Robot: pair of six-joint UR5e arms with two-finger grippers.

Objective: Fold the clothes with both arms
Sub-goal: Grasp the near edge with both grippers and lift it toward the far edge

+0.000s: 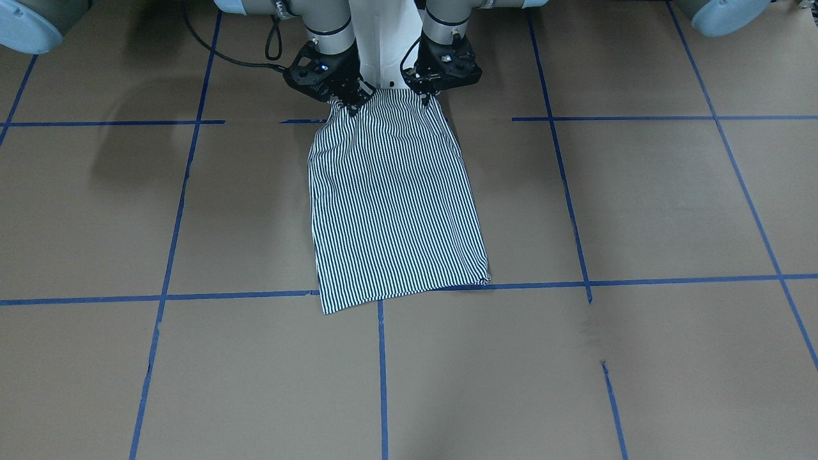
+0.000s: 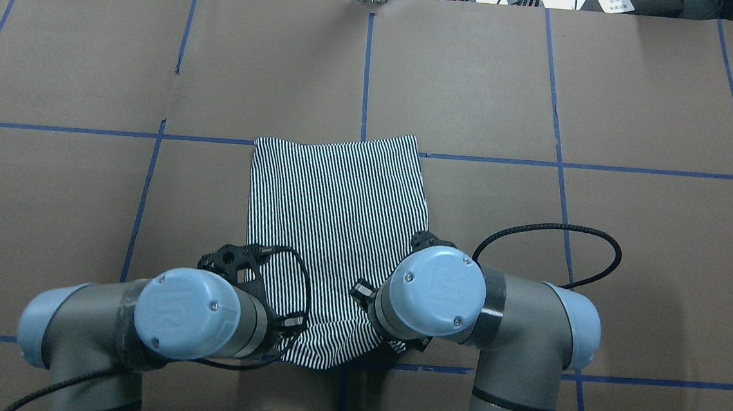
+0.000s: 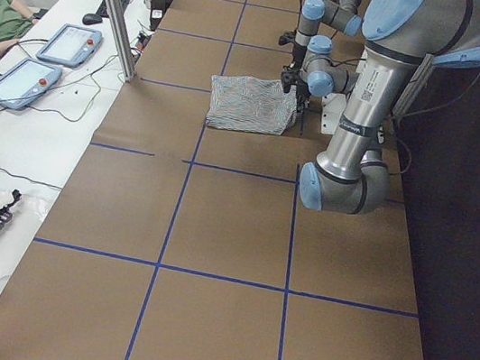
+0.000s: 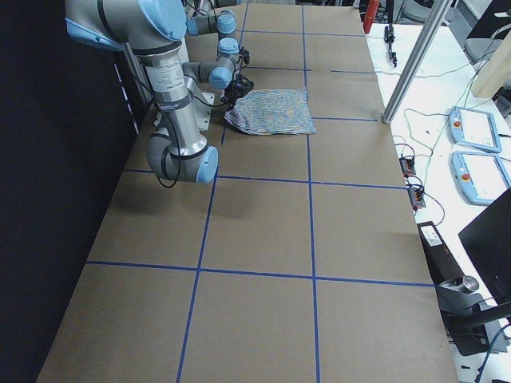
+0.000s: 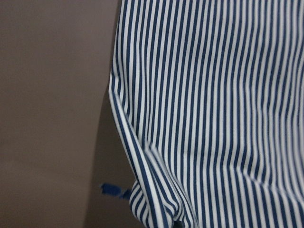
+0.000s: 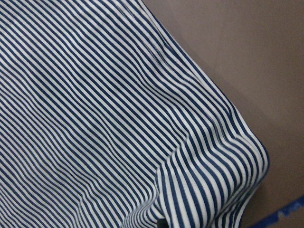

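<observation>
The striped polo shirt [image 1: 393, 204] lies folded into a rectangle on the brown table, with its collar and placket hidden. It also shows in the overhead view [image 2: 333, 216]. My left gripper [image 1: 427, 96] is shut on the shirt's near corner on the front view's right. My right gripper [image 1: 350, 102] is shut on the other near corner. Both corners are pinched up slightly just in front of the base. The left wrist view shows bunched stripes [image 5: 161, 199] at the pinch, and so does the right wrist view [image 6: 209, 190]. The fingers are hidden in both.
The white pedestal base [image 1: 383, 38] stands right behind the grippers. Blue tape lines [image 1: 575, 281] grid the table. A black cable [image 2: 557, 244] loops beside the right arm. A metal post [image 3: 112, 5] and teach pendants [image 3: 45, 58] stand off the table's far side.
</observation>
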